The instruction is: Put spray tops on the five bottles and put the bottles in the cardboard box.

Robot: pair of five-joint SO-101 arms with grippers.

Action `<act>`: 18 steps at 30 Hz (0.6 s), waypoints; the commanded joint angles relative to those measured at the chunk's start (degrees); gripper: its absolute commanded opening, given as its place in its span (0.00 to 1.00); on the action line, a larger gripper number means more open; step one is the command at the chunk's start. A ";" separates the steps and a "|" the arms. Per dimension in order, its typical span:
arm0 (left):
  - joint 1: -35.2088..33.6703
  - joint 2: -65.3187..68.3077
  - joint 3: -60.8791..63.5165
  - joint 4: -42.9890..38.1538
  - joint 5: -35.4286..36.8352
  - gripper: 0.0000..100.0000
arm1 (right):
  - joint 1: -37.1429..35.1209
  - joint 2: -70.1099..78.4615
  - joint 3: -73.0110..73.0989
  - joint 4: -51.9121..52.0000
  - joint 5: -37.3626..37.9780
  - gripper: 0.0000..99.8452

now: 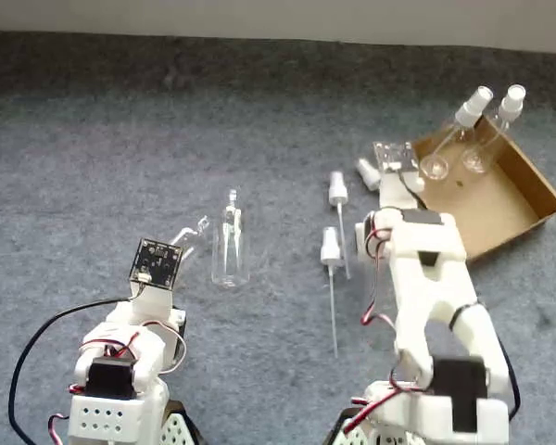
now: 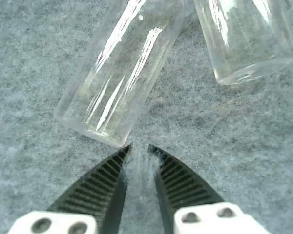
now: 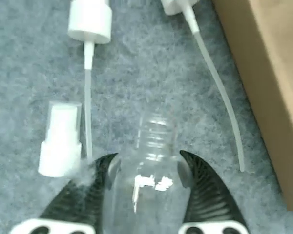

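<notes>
Between the fingers of the right gripper (image 3: 147, 156) sits a clear bottle (image 3: 149, 195), neck bare and threaded, clamped around its shoulder, just beside the cardboard box (image 1: 500, 204). Two more bottles (image 1: 459, 130) with tops already fitted lean in that box, bases inside, heads poking out past its far edge. Three loose spray tops (image 1: 338, 190) lie on the grey mat (image 1: 93, 139) near the held bottle, two trailing long tubes back toward the arms, and one sits right next to a finger. Over on the other side, the left gripper (image 2: 139, 148) has its fingers parted only a crack, gripping nothing, tips just short of the base of an uncapped bottle (image 2: 119, 73) lying on its side, with a second bottle (image 2: 244, 39) lying close beside it
</notes>
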 commanded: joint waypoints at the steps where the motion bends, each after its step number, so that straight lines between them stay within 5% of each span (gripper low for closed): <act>1: -0.04 -0.31 1.19 0.18 -0.62 0.00 | 0.66 4.18 -6.81 0.04 0.53 0.05; 8: -0.04 -0.31 1.19 0.18 -0.62 0.00 | 0.66 8.66 -8.84 0.31 0.53 0.20; 18: -0.04 -0.31 1.19 0.18 -0.62 0.00 | 0.40 8.04 -12.97 8.22 0.62 0.21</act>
